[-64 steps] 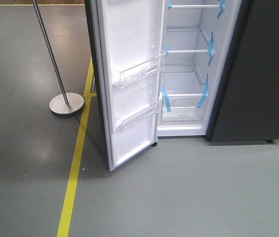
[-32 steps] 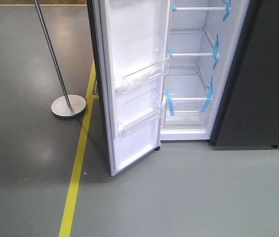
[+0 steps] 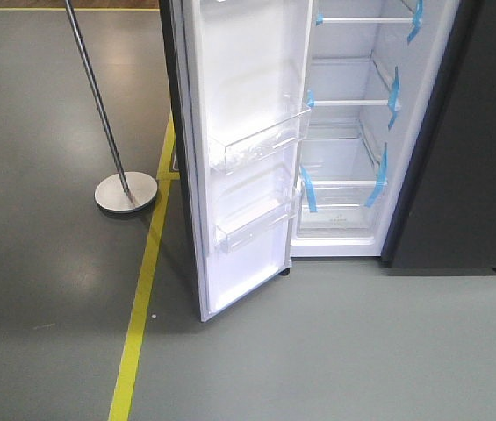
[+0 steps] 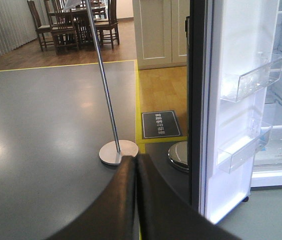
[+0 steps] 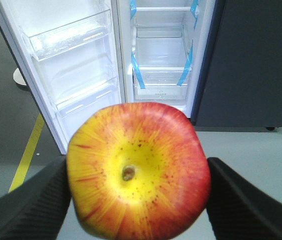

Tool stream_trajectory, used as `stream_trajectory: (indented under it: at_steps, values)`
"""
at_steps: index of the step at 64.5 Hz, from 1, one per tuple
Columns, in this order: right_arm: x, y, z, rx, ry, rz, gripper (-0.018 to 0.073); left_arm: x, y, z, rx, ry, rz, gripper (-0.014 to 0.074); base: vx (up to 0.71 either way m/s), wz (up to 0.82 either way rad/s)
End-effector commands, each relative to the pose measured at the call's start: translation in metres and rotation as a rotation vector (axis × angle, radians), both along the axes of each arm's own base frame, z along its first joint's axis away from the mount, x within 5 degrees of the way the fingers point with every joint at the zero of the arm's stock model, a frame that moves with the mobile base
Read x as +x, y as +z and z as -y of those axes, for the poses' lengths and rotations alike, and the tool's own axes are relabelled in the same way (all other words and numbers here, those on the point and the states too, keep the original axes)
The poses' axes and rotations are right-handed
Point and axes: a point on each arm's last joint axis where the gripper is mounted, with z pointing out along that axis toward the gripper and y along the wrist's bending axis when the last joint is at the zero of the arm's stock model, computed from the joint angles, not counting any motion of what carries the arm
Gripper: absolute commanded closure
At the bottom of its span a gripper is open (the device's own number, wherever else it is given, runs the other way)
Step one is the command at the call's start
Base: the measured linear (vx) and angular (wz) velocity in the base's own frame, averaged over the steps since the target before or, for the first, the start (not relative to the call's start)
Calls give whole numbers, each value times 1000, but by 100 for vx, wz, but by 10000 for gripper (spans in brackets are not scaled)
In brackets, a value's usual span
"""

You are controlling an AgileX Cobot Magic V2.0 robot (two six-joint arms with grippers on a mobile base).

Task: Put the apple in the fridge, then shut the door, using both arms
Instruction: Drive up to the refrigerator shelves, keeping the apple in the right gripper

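The apple, red with a yellow centre and a small stem dimple, fills the right wrist view, and my right gripper is shut on it, one black finger on each side. Beyond it stands the fridge, its white shelves edged with blue tape. The door is swung open to the left, showing its white inner face and clear bins. My left gripper is shut and empty, held left of the door's dark edge. Neither gripper appears in the front view.
A metal pole on a round base stands left of the door. A yellow floor line runs beside it. The fridge's other dark grey panel is closed on the right. A floor mat, a white cabinet and dining chairs lie farther back.
In the front view the fridge, door and pole base have drifted right and down and look slightly larger. The door's angle is unchanged.
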Motion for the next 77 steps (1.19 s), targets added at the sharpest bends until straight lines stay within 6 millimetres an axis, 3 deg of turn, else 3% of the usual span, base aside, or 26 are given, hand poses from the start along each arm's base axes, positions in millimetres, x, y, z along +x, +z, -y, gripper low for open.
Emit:
stream_trajectory:
  at_steps: [1,77]
  values:
    - [2,16,2,-1,-32,99,334,0,1,0,-10,-2,67,602,7,2]
    - [2,16,2,0,-32,100,334,0,1,0,-10,-2,67,602,9,1]
